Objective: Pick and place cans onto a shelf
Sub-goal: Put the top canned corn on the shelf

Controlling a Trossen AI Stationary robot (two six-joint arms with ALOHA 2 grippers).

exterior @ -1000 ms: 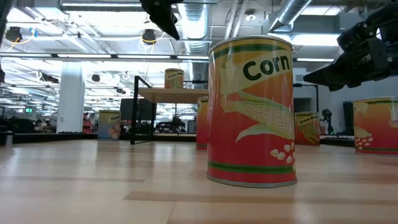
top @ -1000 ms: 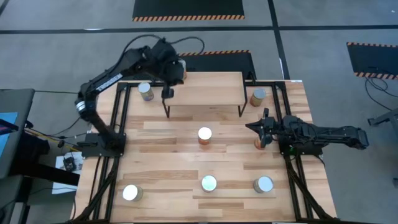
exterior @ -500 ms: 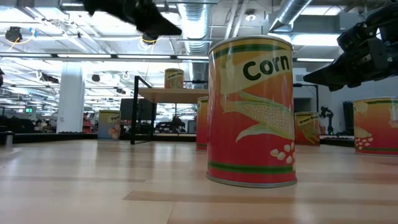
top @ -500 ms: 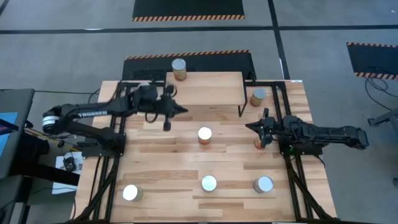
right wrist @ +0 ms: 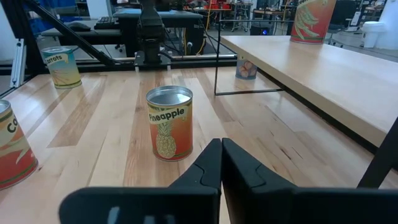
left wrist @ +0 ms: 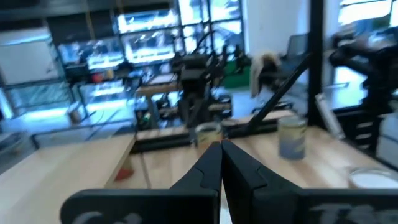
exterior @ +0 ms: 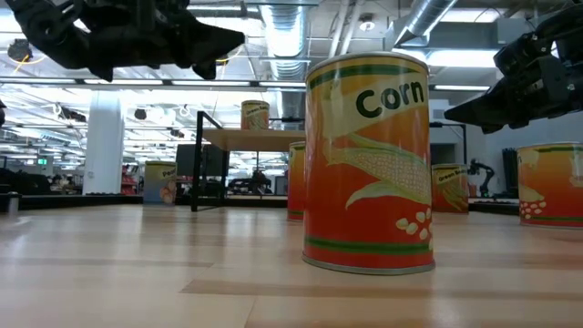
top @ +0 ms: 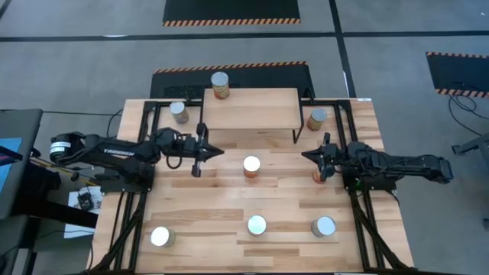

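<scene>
The light-wood shelf (top: 250,108) stands at the table's far middle with one can (top: 220,84) upright at its far left corner; this can also shows in the low view (exterior: 255,114). Other cans stand upright on the table: one left of the shelf (top: 179,111), one right of it (top: 316,118), a pineapple can in the middle (top: 251,166) (right wrist: 169,122), three along the near side. My left gripper (top: 210,151) (left wrist: 221,149) is shut and empty, level, left of the middle can. My right gripper (top: 309,156) (right wrist: 221,146) is shut and empty, right of that can.
The near cans stand at the left (top: 160,237), the middle (top: 257,225) (the corn can, (exterior: 369,164)) and the right (top: 324,226). Another orange can (top: 318,177) stands partly under my right arm. Black frame rails (top: 145,145) run along both table sides.
My left gripper has left the shelf's far left corner, where the can stays upright. It has swung toward the table's near edge and come down, turning from pointing down to lying level, pointing toward the table's right. My right arm has kept still.
</scene>
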